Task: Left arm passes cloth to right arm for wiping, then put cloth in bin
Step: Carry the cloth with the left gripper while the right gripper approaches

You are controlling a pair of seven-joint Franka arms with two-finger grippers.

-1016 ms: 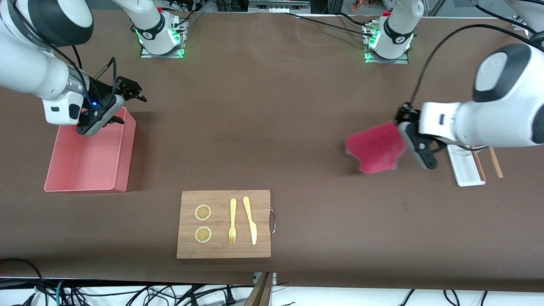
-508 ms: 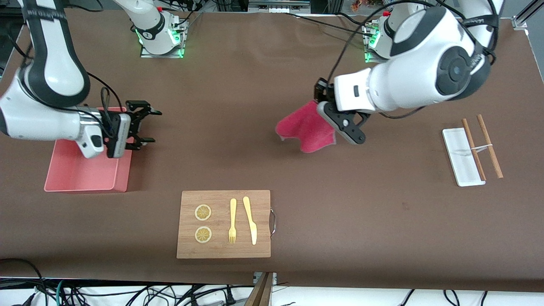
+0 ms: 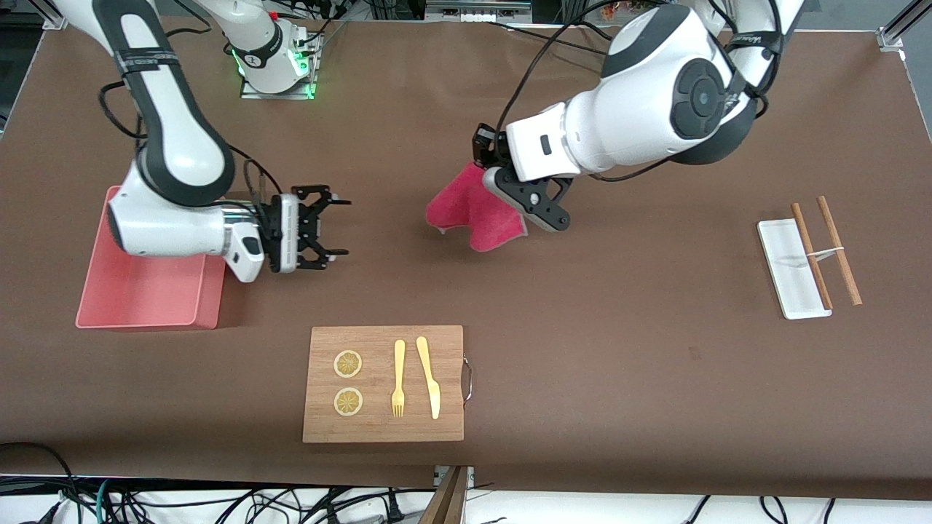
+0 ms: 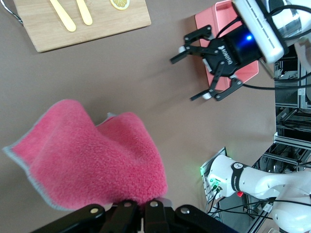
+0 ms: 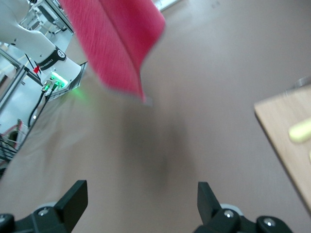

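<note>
Front view gives you both arms over the middle of the table. Your left gripper is up in the air with its fingers pinched together on one edge of the cloth, and the rest of the cloth hangs loose below it over bare tabletop. Your right gripper is held tilted above the table with its fingers spread wide and nothing between them, its tips pointing toward the cloth, still apart from it with open table between. The bin sits on the table just beside and partly under your right arm's wrist, toward the right arm's end. The cutting board lies nearer to the front camera than both grippers, carrying a fork, a knife and two lemon slices. Your left wrist view shows the cloth draped from that gripper, with the right gripper spread open in front of the bin.
</note>
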